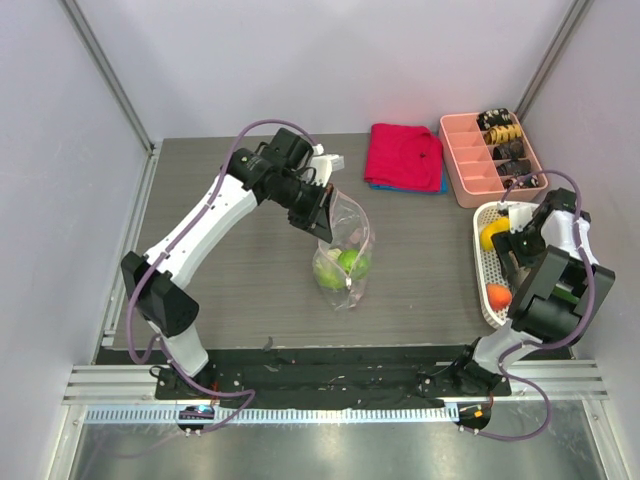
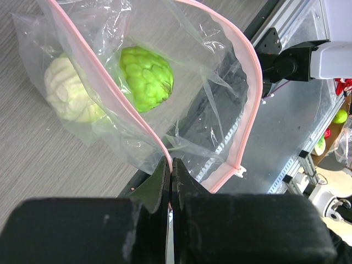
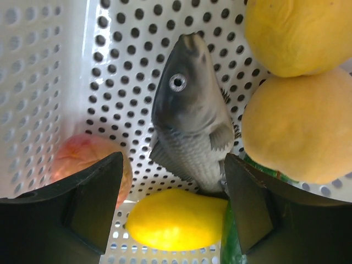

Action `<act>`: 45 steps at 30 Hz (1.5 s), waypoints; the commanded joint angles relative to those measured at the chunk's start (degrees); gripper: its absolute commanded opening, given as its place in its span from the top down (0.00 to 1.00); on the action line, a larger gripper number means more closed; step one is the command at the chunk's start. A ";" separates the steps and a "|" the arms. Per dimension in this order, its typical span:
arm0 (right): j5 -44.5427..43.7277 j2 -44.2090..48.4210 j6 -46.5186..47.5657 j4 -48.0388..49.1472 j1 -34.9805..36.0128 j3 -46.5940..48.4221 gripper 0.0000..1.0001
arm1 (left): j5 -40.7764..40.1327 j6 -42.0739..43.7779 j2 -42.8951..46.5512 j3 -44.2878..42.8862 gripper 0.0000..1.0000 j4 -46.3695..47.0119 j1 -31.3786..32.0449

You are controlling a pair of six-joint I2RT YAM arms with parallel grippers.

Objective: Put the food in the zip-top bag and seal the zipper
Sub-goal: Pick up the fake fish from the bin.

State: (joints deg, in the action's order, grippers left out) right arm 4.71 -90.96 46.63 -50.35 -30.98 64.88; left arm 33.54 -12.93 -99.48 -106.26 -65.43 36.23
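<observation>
left wrist view: bag mouth pinched open, two green pieces inside

the left end effector [image 2: 171,171] is clamped on the pink zipper [image 2: 250,71] at one end of the mouth of the zip-top bag [image 1: 345,250], whose bottom rests on the table [image 1: 250,290]; the mouth gapes. a bright green fruit [image 2: 146,77] and a pale green fruit [image 2: 69,91] lie side by side in its bottom. the right end effector [image 3: 173,203] has its fingers wide apart, low in the white basket [image 3: 110,66], astride a toy fish [image 3: 190,115], with a lemon-like fruit [image 3: 176,220] between the fingertips and a reddish fruit [image 3: 82,157] partly behind one finger.
</observation>
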 commanded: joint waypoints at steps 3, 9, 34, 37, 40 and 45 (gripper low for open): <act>-2.07 -3.34 -0.49 7.10 0.04 0.07 0.20 | -0.58 1.06 0.08 -0.97 1.00 0.83 -0.19; -1.02 -6.16 -1.63 7.46 0.57 -0.02 0.19 | -0.84 1.24 0.17 -0.79 1.00 0.48 -0.19; 4.60 0.34 -2.68 -0.53 2.86 8.75 0.62 | -1.02 1.68 -0.45 -0.88 1.00 0.21 -0.28; 7.85 0.87 -4.88 -3.60 2.86 14.29 0.65 | -1.02 1.68 -0.36 -0.79 1.00 0.21 -0.28; 10.84 1.31 -6.55 -6.59 2.86 18.60 0.67 | -0.93 1.68 -0.45 -1.06 1.00 -0.05 -0.54; 18.83 3.24 -9.97 -11.08 2.86 24.58 0.67 | -0.58 1.68 -0.63 -1.23 1.00 -0.05 -1.07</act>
State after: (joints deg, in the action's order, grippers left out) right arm 15.29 -90.70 40.42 -55.64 -28.27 85.06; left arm 32.62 -11.75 -100.68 -106.26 -65.47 35.83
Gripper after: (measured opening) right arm 0.548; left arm 0.006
